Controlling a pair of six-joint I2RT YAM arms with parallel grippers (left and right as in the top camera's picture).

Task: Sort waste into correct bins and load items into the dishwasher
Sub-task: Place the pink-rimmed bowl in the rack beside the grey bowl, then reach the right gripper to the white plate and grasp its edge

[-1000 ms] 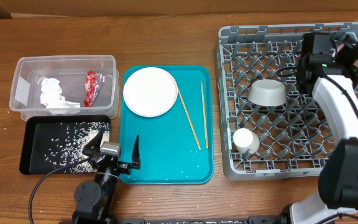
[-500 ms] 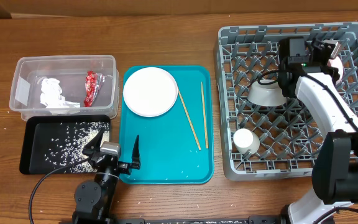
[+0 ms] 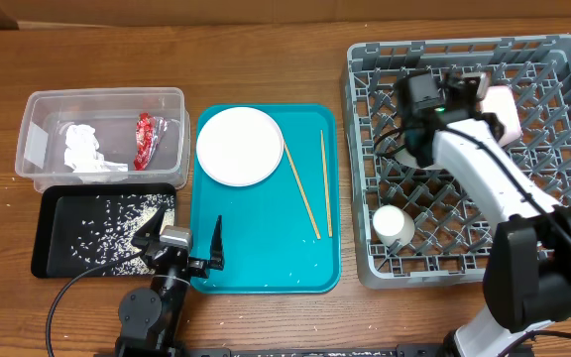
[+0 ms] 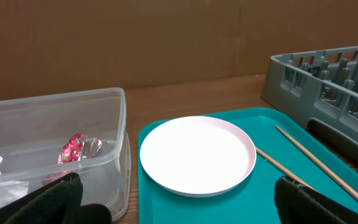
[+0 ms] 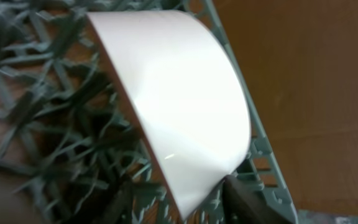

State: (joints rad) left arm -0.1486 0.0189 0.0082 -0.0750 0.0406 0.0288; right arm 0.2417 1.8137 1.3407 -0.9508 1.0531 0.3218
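Observation:
My right gripper (image 3: 479, 94) hangs over the back of the dishwasher rack (image 3: 553, 238). In the right wrist view its jaws stand parted either side of the pink bowl's (image 5: 173, 93) rim. The pink bowl (image 3: 501, 109) is tilted on edge over the rack's tines. The grey bowl (image 3: 401, 154) is mostly hidden under the arm, and the white cup (image 3: 392, 223) stands at the rack's front left. The plate (image 3: 239, 146) and two chopsticks (image 3: 300, 188) lie on the teal tray (image 3: 266, 258). My left gripper (image 3: 181, 243) rests open and empty at that tray's front left corner.
The clear tub (image 3: 38, 149) holds the red wrapper (image 3: 145, 139) and white napkin (image 3: 82, 149). The black tray (image 3: 48, 258) in front of it carries scattered rice. A few grains lie on the teal tray. In the left wrist view, plate (image 4: 197, 155) and tub (image 4: 120, 124) sit ahead.
My right arm has swung left across the back of the rack with the pink bowl. Its jaws, shut on the bowl before, now stand apart. The left arm has not moved.

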